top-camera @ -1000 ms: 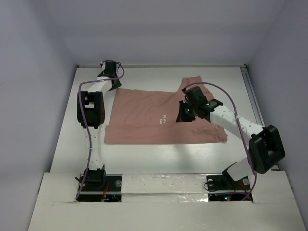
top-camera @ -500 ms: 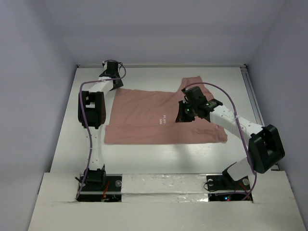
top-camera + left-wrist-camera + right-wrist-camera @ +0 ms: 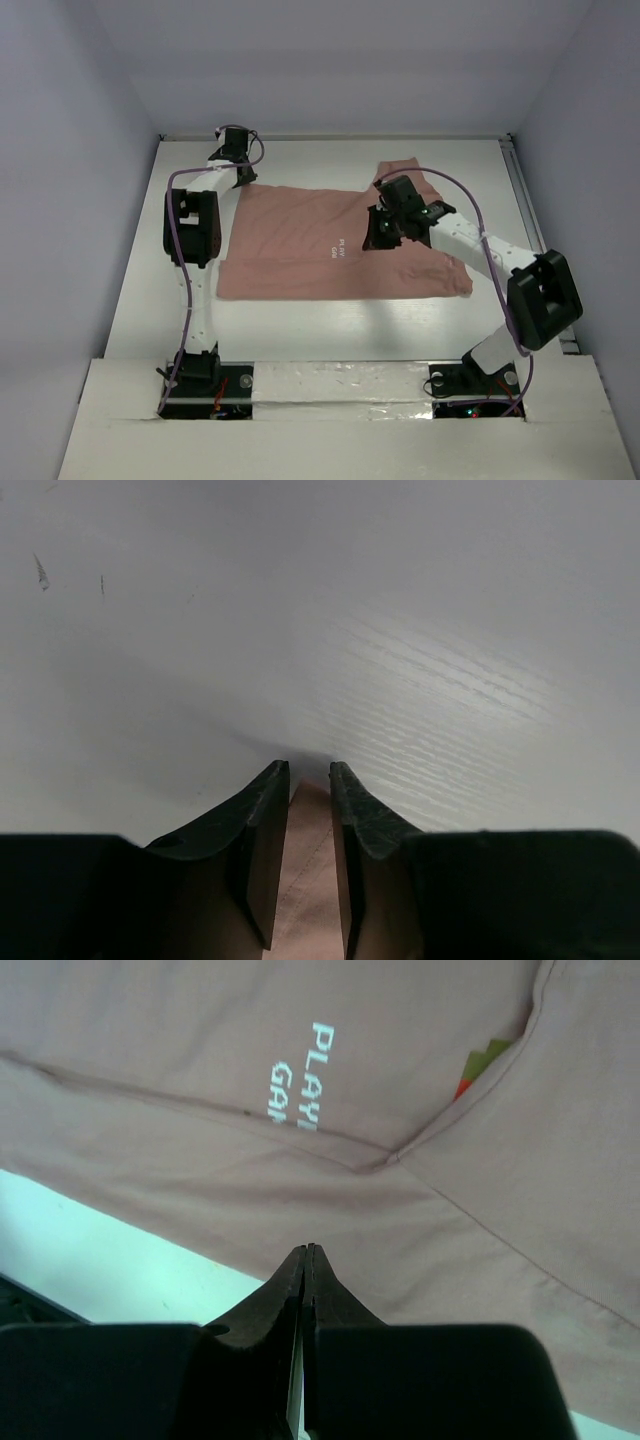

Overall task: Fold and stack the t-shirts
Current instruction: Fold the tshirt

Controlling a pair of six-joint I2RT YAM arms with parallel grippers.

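Note:
A dusty-pink t-shirt (image 3: 300,235) lies spread on the white table (image 3: 300,330), with white lettering (image 3: 337,248) near its middle. My left gripper (image 3: 238,178) is at the shirt's far-left corner. In the left wrist view its jaws (image 3: 309,770) stand a narrow gap apart, low over the table, with the pink corner (image 3: 308,860) lying flat between them. My right gripper (image 3: 374,238) hovers over the shirt's right half, shut and empty. In the right wrist view its tips (image 3: 305,1250) point at the cloth (image 3: 480,1220) below the lettering (image 3: 300,1090) and a red-orange print (image 3: 478,1068).
White walls close the table at the back and both sides. A metal rail (image 3: 528,215) runs along the right edge. The arm bases (image 3: 195,375) stand at the near edge. Bare table shows in the left wrist view (image 3: 400,630).
My right gripper has shifted slightly left and away over the shirt, still shut. My left gripper has edged a little at the far-left corner. The shirt has not moved.

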